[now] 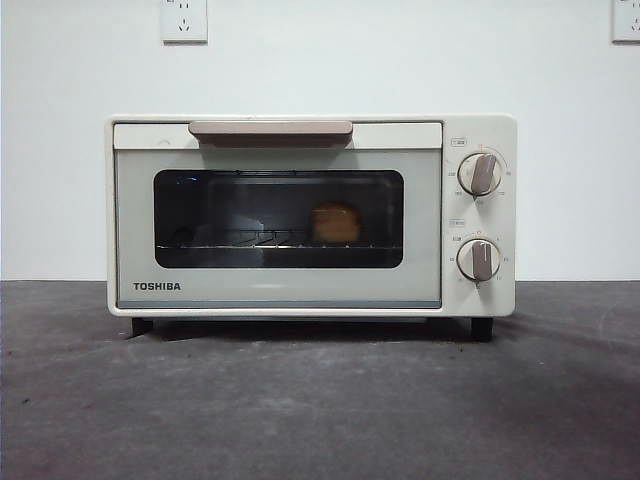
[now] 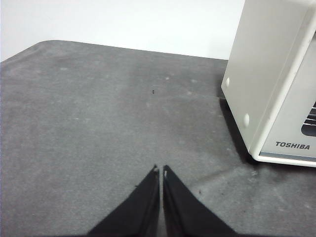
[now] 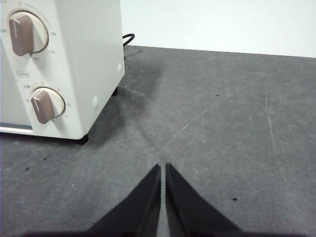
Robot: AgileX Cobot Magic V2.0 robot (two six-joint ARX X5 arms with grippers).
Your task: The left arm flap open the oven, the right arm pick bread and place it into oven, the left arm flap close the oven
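Observation:
The cream-white TOSHIBA oven (image 1: 310,215) stands in the middle of the dark table with its door closed. Through the dark glass, the golden-brown bread (image 1: 336,224) rests on the wire rack inside, right of centre. The beige bar handle (image 1: 270,129) runs along the door's top. Neither arm shows in the front view. My left gripper (image 2: 160,170) is shut and empty, low over the table beside the oven's corner (image 2: 276,89). My right gripper (image 3: 162,168) is also shut and empty, hovering over the table off the knob side of the oven (image 3: 69,64).
Two beige knobs (image 1: 481,173) sit on the oven's right panel. A black cable (image 3: 128,38) trails behind the oven. Wall sockets (image 1: 184,19) are on the white wall behind. Grey table surface (image 1: 320,400) spreads in front of the oven and to both sides.

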